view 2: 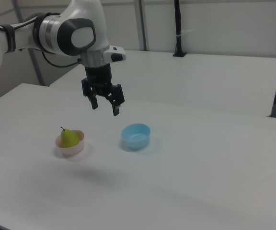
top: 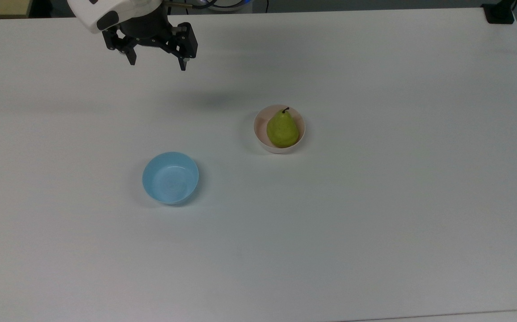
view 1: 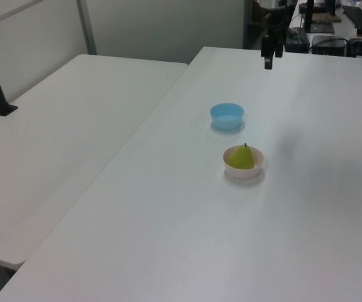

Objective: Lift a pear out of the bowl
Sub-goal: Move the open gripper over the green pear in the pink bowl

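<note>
One pear [top: 282, 129] sits upright in our bowl [top: 262, 136]; our claw [top: 157, 59] hangs spread, empty, well apart. Descending off-centre could tip the bowl.

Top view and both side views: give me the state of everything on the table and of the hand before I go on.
pear: lying in the pink bowl, stem toward the top view's upper edge, not gripped.
pink bowl: right way up on the table, holding the pear.
blue bowl: right way up, nothing in it, apart from the pink bowl.
hand: open, holding nothing, raised above the table, away from both bowls.
</note>
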